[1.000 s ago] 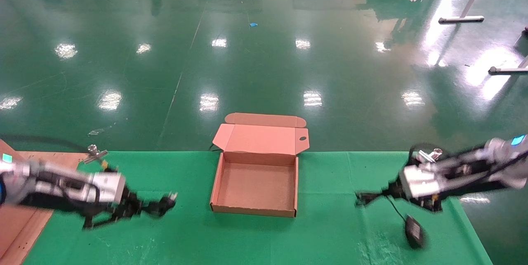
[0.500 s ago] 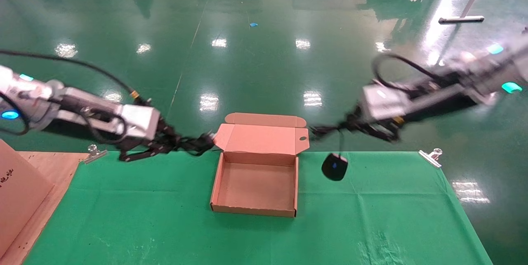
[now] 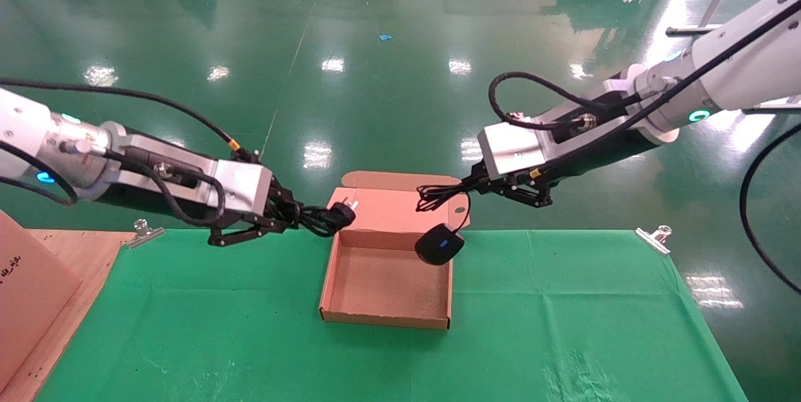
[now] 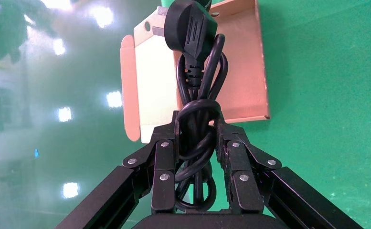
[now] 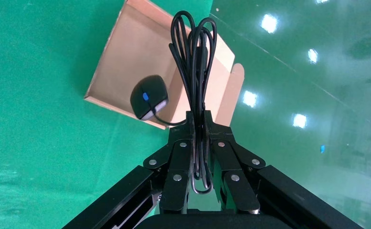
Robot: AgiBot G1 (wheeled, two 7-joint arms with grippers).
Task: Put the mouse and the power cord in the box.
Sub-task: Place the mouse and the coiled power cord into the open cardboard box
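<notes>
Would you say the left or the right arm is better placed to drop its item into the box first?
Probably the right. The right gripper holds the mouse's cable, and the mouse hangs over the box at its right wall. The left gripper grips the power cord, whose plug only reaches the box's back left corner.

the power cord (image 4: 196,119): its lower loops pass behind the left gripper (image 4: 197,143) body, and the plug covers part of the box (image 4: 243,71), which runs off the frame edge. head view: the mouse (image 3: 439,245) overlaps the box wall; whether they touch cannot be told. its cable's end is hidden inside the right gripper (image 5: 196,138).
</notes>
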